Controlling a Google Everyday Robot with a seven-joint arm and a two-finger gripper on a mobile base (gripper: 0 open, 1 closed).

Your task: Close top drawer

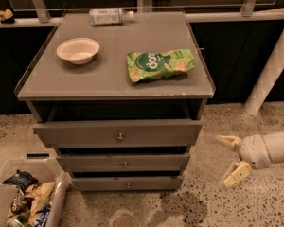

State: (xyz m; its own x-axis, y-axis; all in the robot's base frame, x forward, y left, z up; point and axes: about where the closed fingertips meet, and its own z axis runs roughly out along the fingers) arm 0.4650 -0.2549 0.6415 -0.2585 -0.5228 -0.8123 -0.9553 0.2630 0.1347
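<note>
The top drawer [117,133] is a wide grey drawer with a tall flat front and a small round silver knob [119,137]. It stands pulled out from the grey cabinet [114,84], with a dark gap showing above it. Two shorter grey drawers [124,162] sit below it. My gripper [231,157] is at the right of the cabinet, low above the floor, apart from the drawer. Its two cream fingers [235,174] are spread open and hold nothing.
On the cabinet top lie a white bowl [77,49], a green snack bag [159,64] and a plastic bottle [110,16] at the back. A clear bin [23,197] with snack packets stands on the floor at the lower left. A white post [270,70] slants at the right.
</note>
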